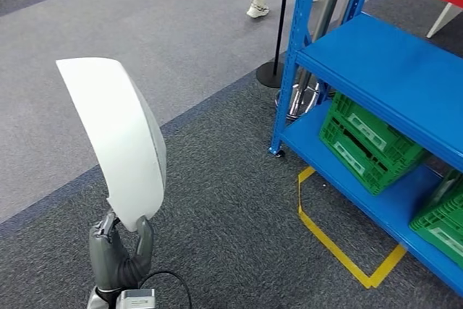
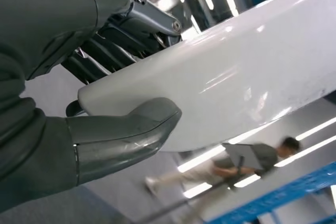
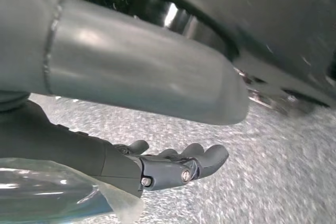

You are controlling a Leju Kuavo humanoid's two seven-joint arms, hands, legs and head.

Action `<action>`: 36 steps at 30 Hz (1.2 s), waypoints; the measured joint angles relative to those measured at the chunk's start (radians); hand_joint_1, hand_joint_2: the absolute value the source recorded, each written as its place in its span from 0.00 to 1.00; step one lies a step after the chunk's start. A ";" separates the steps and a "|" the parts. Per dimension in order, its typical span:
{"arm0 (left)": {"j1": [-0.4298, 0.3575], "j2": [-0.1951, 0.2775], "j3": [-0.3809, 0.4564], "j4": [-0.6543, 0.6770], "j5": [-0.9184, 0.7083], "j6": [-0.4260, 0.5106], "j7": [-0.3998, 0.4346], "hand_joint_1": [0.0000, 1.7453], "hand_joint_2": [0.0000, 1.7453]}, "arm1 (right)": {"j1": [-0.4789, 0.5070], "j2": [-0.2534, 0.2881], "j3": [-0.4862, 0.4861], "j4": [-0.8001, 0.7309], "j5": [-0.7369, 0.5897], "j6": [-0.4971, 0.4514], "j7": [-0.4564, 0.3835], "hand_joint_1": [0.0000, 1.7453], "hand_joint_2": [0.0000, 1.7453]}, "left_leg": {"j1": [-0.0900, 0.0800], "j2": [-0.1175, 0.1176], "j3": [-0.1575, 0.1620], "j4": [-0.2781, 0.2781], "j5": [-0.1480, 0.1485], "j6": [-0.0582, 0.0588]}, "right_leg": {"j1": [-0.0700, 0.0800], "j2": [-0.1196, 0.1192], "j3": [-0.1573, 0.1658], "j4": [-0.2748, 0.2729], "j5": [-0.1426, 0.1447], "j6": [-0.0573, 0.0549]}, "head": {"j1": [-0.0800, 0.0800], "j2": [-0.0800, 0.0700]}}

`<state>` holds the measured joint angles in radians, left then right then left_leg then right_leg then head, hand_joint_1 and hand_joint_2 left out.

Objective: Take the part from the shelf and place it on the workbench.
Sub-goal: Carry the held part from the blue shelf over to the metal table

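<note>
The white, curved, glossy plastic panel part (image 1: 117,139) is being held upright above the grey carpet floor (image 1: 218,200), well apart from the blue metal shelf (image 1: 382,70). The left hand (image 1: 117,255) is grasping the part at its lower narrow edge; in the left wrist view the thick grey thumb (image 2: 126,132) is pressing one face while the darker fingers (image 2: 107,51) are bearing on the opposite face. The right hand (image 3: 174,163) is hanging over the carpet with its fingers released and holding nothing.

Judged step: the part is already off the shelf and the carry is in progress. The next move is calling for a turn toward the desk and a steady grasp until set-down.

Two green slatted plastic crates (image 1: 368,139) are resting on the shelf's lower board. Their pale labels are too small to read.
</note>
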<state>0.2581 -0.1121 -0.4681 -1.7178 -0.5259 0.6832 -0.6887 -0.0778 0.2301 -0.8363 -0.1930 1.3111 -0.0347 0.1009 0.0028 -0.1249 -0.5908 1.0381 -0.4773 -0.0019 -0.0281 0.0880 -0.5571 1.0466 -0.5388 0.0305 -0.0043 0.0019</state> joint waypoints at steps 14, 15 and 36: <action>0.011 -0.011 0.024 0.011 -0.028 0.015 0.011 1.00 1.00 | 0.006 0.004 0.022 0.000 0.028 -0.005 -0.032 0.00 0.00 | -0.033 0.200 -0.002 0.017 -0.001 0.018 | 0.023 -0.186 0.019 -0.003 -0.014 -0.031 | -0.017 0.000; 0.011 -0.011 0.024 0.011 -0.028 0.015 0.011 1.00 1.00 | 0.006 0.004 0.023 0.000 0.028 -0.005 -0.032 0.00 0.00 | -0.038 0.206 0.002 0.005 -0.005 0.022 | 0.024 -0.198 0.021 -0.006 -0.016 -0.027 | -0.018 0.000; 0.023 -0.036 0.071 0.024 -0.178 0.017 0.024 1.00 1.00 | 0.013 0.011 0.101 0.001 0.130 -0.058 -0.057 0.00 0.00 | -0.009 0.089 -0.067 0.148 -0.075 -0.011 | 0.004 -0.082 0.008 0.011 -0.008 -0.020 | -0.024 0.000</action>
<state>0.2811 -0.1480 -0.3969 -1.6941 -0.7036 0.7000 -0.6648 -0.0648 0.2407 -0.7351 -0.1919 1.4409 -0.0932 0.0439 -0.0059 -0.0356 -0.6576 1.1862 -0.5524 -0.0130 -0.0236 0.0056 -0.5487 1.0571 -0.5470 0.0103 -0.0280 0.0019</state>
